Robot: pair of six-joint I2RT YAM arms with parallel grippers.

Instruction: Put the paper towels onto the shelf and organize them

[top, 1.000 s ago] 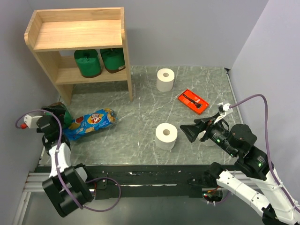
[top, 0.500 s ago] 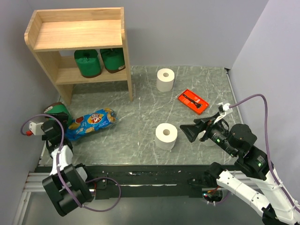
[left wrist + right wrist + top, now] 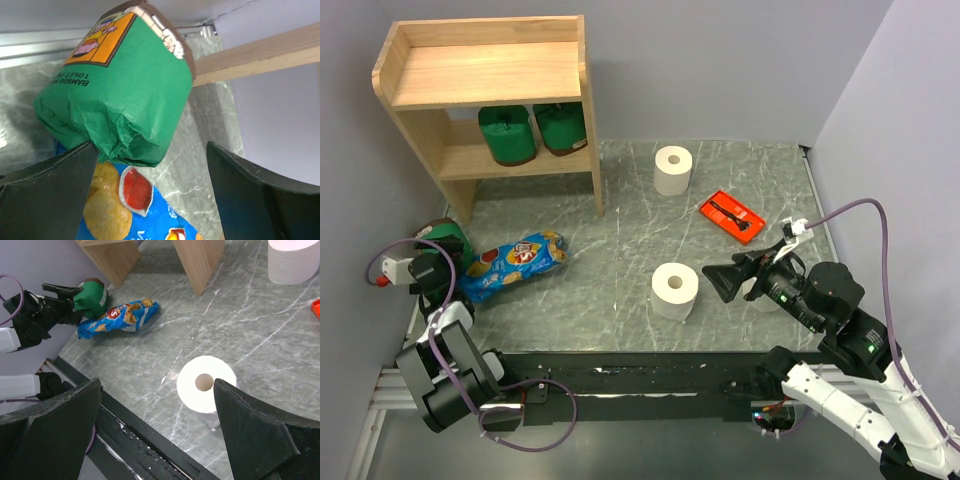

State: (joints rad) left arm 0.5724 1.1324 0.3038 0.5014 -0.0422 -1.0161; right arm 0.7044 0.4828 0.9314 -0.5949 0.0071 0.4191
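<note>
Left gripper [image 3: 151, 146] spread wide, nothing held. Green roll [image 3: 120, 90] sits just ahead, off-centre between its fingers, snack bag [image 3: 117, 210] crowding alongside. Risk: closing now shoves the roll sideways or pinches the bag too. Right gripper [image 3: 157, 385] also wide, empty; white roll [image 3: 206, 385] ahead.

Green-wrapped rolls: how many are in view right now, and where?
3. One green roll and a second stand side by side on the lower tier of the shelf; a third sits on the table left of the snack bag. Others may hide behind them.
</note>
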